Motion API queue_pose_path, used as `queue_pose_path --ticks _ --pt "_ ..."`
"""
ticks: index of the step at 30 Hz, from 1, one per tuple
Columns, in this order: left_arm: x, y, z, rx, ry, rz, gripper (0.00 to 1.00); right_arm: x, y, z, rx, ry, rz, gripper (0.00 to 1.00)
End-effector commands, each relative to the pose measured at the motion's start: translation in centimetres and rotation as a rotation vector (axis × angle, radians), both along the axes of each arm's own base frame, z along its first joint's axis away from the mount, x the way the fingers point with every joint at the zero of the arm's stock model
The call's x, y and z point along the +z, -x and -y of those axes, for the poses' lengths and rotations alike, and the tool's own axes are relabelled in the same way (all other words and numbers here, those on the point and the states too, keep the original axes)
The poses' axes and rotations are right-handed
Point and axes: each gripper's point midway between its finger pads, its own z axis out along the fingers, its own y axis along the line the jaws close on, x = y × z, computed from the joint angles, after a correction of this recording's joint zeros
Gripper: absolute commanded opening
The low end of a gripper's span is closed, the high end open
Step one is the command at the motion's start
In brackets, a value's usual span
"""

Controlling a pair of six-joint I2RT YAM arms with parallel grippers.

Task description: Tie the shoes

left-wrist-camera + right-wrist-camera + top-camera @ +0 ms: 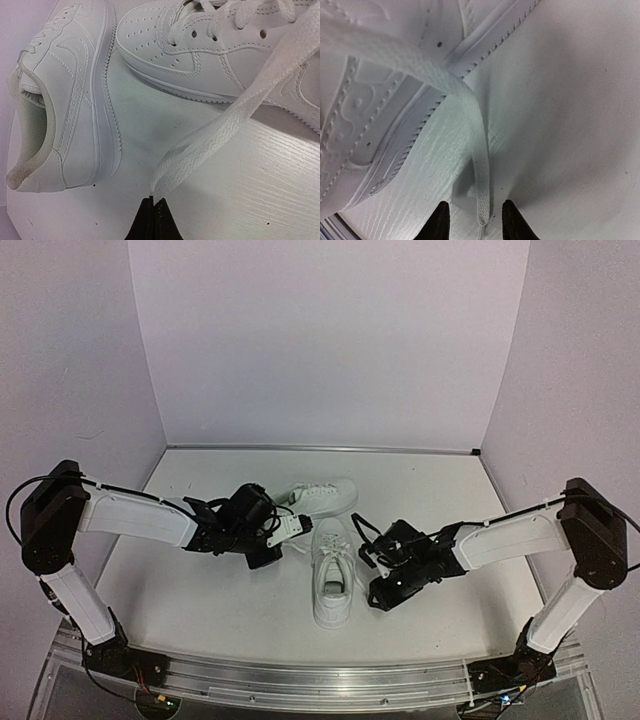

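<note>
left pincer [154,204]: closed, its dark tips pinched on the end of the left lace [235,115]
left lace: flat and white, it ran from the pinched end up and across to the lacing of the near shoe [333,592], lifted off the desk [200,590] and fairly straight
right pincer [476,222]: jaws stood apart, low over the desk beside the near shoe; the tip of the right lace [479,165] lay between the two fingers [440,222], and no finger was seen pressing on it
right lace: it came over the side of the near shoe, bent down past the sole edge and lay along the desk toward the gap in the pincer
near shoe: white, sole down near the middle of the desk, between the two pincers, heel toward the arm bases, opening facing up
far shoe [325,497]: white, lying crosswise just beyond the toe of the near shoe; in the left wrist view its sole edge faced the near shoe with a narrow strip of desk between them
arms: both reached inward from the desk's outer sides, the left arm on the left of the shoes and the right arm on the right
</note>
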Motion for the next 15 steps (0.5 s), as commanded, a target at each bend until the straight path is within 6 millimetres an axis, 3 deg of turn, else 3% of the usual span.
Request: queue_pose_path --ticks 1,10,15 --pt "2.2 -0.8 1.6 -0.007 0.057 0.032 0.00 -1.2 -0.5 0.8 -0.030 0.139 0.049 0.29" --pt "2.3 -0.9 1.7 -0.009 0.057 0.034 0.00 -2.2 0.8 1.0 -0.008 0.305 0.088 0.21" --pt "2.3 -0.9 1.8 -0.011 0.058 0.031 0.00 -2.2 1.4 1.7 -0.031 0.319 0.083 0.00"
